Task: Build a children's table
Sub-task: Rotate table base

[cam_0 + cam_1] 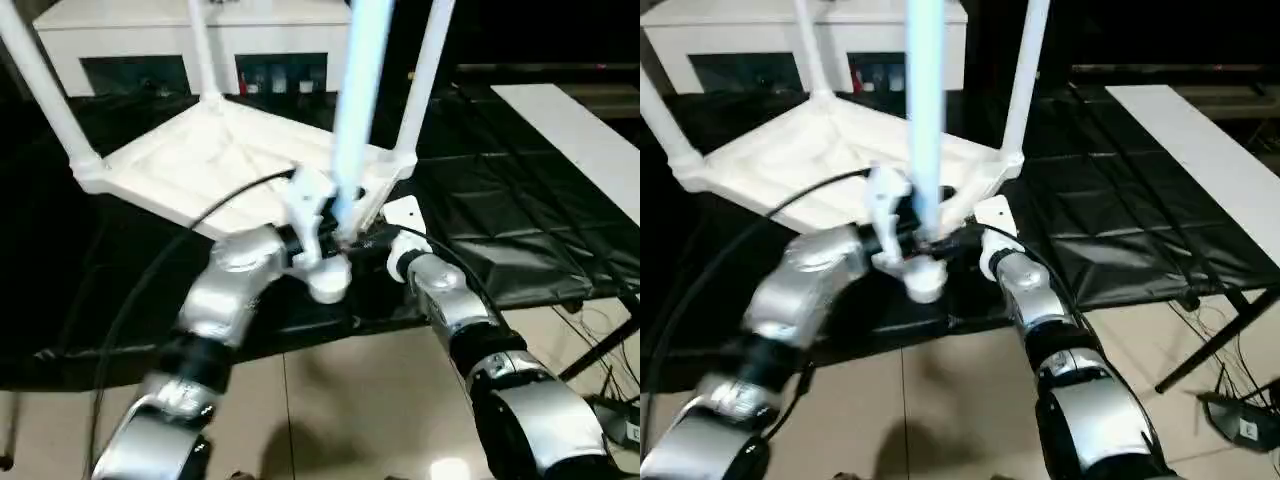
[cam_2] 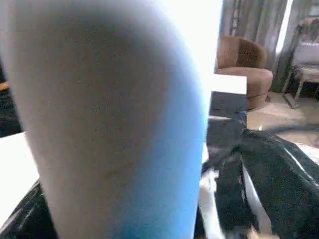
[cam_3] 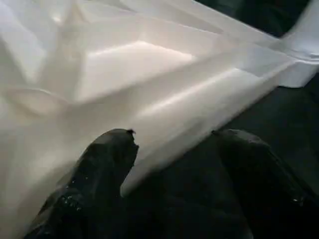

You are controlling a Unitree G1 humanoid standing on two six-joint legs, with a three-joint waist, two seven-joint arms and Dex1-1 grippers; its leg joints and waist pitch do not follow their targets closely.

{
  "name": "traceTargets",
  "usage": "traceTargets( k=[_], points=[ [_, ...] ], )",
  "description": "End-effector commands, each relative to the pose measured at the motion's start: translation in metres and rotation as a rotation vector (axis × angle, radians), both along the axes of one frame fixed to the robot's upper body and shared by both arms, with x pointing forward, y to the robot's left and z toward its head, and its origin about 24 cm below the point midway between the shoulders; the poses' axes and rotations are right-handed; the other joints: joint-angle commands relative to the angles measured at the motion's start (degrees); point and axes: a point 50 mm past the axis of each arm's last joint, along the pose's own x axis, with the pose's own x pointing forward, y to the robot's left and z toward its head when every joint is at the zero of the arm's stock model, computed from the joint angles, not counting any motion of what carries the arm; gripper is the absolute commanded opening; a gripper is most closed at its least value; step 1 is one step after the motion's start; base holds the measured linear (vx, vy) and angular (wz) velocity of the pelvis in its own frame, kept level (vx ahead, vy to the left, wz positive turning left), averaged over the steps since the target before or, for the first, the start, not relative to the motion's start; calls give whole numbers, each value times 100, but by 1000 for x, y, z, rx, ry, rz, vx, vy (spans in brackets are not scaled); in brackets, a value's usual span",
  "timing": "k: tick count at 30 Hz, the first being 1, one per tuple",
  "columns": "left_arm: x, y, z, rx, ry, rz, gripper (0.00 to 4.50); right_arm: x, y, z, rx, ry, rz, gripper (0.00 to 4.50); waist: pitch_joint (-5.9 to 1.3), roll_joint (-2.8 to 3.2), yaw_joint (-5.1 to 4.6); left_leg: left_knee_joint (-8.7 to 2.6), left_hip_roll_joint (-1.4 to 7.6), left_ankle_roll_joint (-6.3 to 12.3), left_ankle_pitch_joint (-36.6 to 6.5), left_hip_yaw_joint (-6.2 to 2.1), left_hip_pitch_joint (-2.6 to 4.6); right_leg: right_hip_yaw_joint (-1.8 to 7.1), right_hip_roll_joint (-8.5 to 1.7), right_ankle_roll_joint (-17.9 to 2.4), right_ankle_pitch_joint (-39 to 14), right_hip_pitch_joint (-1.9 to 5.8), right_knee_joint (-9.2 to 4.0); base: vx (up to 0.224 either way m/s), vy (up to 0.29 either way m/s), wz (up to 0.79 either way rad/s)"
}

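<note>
Currently the white ribbed plastic tabletop lies inverted on the black-covered counter, three tapered white legs socketed. The fourth leg stands upright at the 6 o'clock corner, inside the left gripper, whose jaws stand wide. The right gripper, jaws apart, straddles the tabletop's edge; next, press the leg home.

A broad white round plastic leg, tinted blue along one side, stands very close to the camera from nine o'clock to the centre. Behind it at three o'clock lies glossy black table covering, and at one o'clock sits a brown rounded armchair before pale curtains.
</note>
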Motion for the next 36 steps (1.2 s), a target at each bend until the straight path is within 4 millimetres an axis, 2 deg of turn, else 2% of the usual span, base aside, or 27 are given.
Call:
traceTargets(
  k=[1, 4, 6, 7, 8, 10, 11, 13, 14, 15, 16, 17, 18, 20, 21, 22, 23, 26, 27, 29, 30, 31, 32, 33, 35, 36],
  points=[
    [7, -9, 2, 30, -34, 42, 448, 0, -1, -1, -16, -5, -13, 328, -461, 53, 9, -417, 318, 190, -1190, -217, 168, 216, -322, -1525, -504, 254, -375, 0, 0, 0],
    [29, 3, 1, 54, -56, 245, 448, 6, -22, 7, 16, -41, -111, 328, -462, 53, 59, -428, 321, 104, -1377, -218, 223, 209, -313, -1476, -664, 242, -398, 0, 0, 0],
    [35, 9, 1, 55, -64, 305, 448, 7, -29, 11, 39, -60, -132, 328, -455, 32, 62, -438, 325, 131, -1308, -232, 158, 207, -335, -1490, -581, 283, -371, 0, 0, 0],
    [37, 10, 1, 53, -63, 327, 448, 7, -32, 13, 50, -65, -136, 328, -469, 45, 52, -426, 318, 169, -1307, -227, 165, 205, -328, -1467, -519, 278, -367, 0, 0, 0],
    [42, 16, 1, 65, -74, 404, 448, 8, -40, 17, 75, -89, -151, 328, -469, 23, 30, -423, 303, 235, -1229, -243, 128, 197, -346, -1455, -488, 315, -359, 0, 0, 0],
    [46, 20, 2, 76, -88, 454, 448, 8, -48, 21, 93, -111, -164, 328, -469, 18, 26, -412, 311, 279, -1279, -240, 147, 195, -345, -1429, -598, 299, -381, 0, 0, 0],
    [48, 22, 2, 83, -98, 488, 448, 8, -55, 24, 96, -131, -185, 328, -461, 11, 21, -416, 302, 302, -1263, -246, 123, 189, -341, -1409, -650, 316, -389, 0, 0, 0],
    [49, 22, 2, 86, -106, 508, 448, 8, -61, 26, 97, -144, -203, 328, -461, 14, 26, -404, 293, 278, -1343, -236, 155, 180, -337, -1376, -931, 286, -430, 0, 0, 0],
    [50, 23, 3, 83, -111, 523, 448, 8, -66, 27, 103, -151, -220, 328, -455, 23, 27, -405, 290, 289, -1355, -236, 144, 180, -339, -1384, -982, 283, -444, 0, 0, 0],
    [52, 24, 4, 79, -119, 547, 448, 8, -73, 29, 106, -163, -245, 328, -461, 61, 35, -403, 292, 277, -1357, -245, 145, 175, -343, -1400, -982, 283, -435, 0, 0, 0],
    [54, 24, 5, 64, -117, 571, 448, 7, -82, 32, 112, -177, -273, 328, -465, 57, 24, -402, 288, 274, -1392, -234, 161, 170, -322, -1405, -940, 263, -453, 0, 0, 0],
    [54, 24, 5, 64, -117, 571, 448, 7, -82, 32, 112, -177, -273, 328, -465, 74, 29, -405, 287, 263, -1394, -246, 158, 164, -323, -1424, -912, 273, -440, 0, 0, 0],
    [56, 24, 5, 58, -115, 590, 448, 7, -85, 33, 115, -183, -281, 328, -468, 50, 27, -403, 290, 273, -1389, -242, 148, 160, -330, -1464, -861, 282, -431, 0, 0, 0],
    [56, 21, 8, 18, -105, 586, 448, 4, -90, 35, 122, -199, -277, 328, -464, 89, 54, -392, 280, 376, -1286, -241, 132, 161, -341, -1466, -768, 292, -432, 0, 0, 0],
    [55, 17, 10, -13, -96, 560, 448, 2, -90, 36, 127, -204, -266, 328, -462, 72, 56, -393, 282, 406, -1272, -234, 135, 160, -340, -1466, -754, 290, -441, 0, 0, 0],
    [51, 8, 15, -83, -70, 453, 448, -1, -87, 35, 143, -196, -228, 328, -473, 57, 64, -384, 279, 471, -1188, -237, 123, 158, -356, -1512, -702, 309, -423, 0, 0, 0],
    [49, 5, 16, -104, -62, 419, 448, -2, -86, 35, 145, -194, -216, 328, -480, 139, 97, -383, 293, 497, -1153, -245, 132, 158, -375, -1535, -667, 301, -420, 0, 0, 0],
    [39, -1, 18, -159, -54, 311, 448, -11, -79, 33, 128, -193, -160, 328, -475, 123, 116, -383, 330, 633, -1025, -236, 114, 149, -357, -1710, -334, 299, -376, 0, 0, 0],
    [37, 0, 17, -151, -51, 311, 448, -13, -78, 33, 122, -194, -154, 328, -473, 143, 137, -383, 349, 657, -994, -241, 106, 151, -371, -1720, -299, 306, -363, 0, 0, 0],
    [29, 5, 13, -128, -64, 325, 448, -21, -74, 31, 108, -191, -144, 328, -465, 177, 127, -383, 336, 690, -1049, -235, 114, 152, -353, -1618, -540, 279, -404, 0, 0, 0],
    [21, 15, 11, -134, -77, 350, 448, -28, -70, 30, 112, -190, -139, 328, -452, 178, 142, -408, 383, 670, -1053, -249, 113, 158, -356, -1616, -523, 307, -381, 0, 0, 0],
    [18, 18, 11, -140, -82, 358, 448, -30, -69, 30, 115, -189, -137, 328, -436, 162, 133, -418, 373, 726, -1049, -250, 65, 157, -355, -1531, -634, 315, -401, 0, 0, 0],
    [9, 34, 13, -183, -91, 398, 448, -38, -66, 31, 113, -189, -127, 328, -454, 188, 118, -416, 361, 647, -1173, -240, 117, 154, -330, -1474, -900, 270, -422, 0, 0, 0],
    [8, 36, 12, -183, -92, 403, 448, -39, -65, 31, 112, -188, -124, 328, -449, 187, 124, -429, 376, 610, -1190, -254, 102, 159, -346, -1441, -983, 284, -431, 0, 0, 0],
    [2, 46, 10, -177, -98, 423, 448, -43, -64, 31, 106, -184, -114, 328, -414, 217, 87, -474, 361, 329, -1605, -247, 151, 155, -298, -1226, -1631, 194, -510, 0, 0, 0],
    [-7, 62, 6, -163, -105, 455, 448, -48, -63, 31, 95, -180, -111, 328, -406, 198, 80, -488, 368, 243, -1701, -259, 150, 152, -294, -1165, -1748, 193, -510, 0, 0, 0]
  ],
)
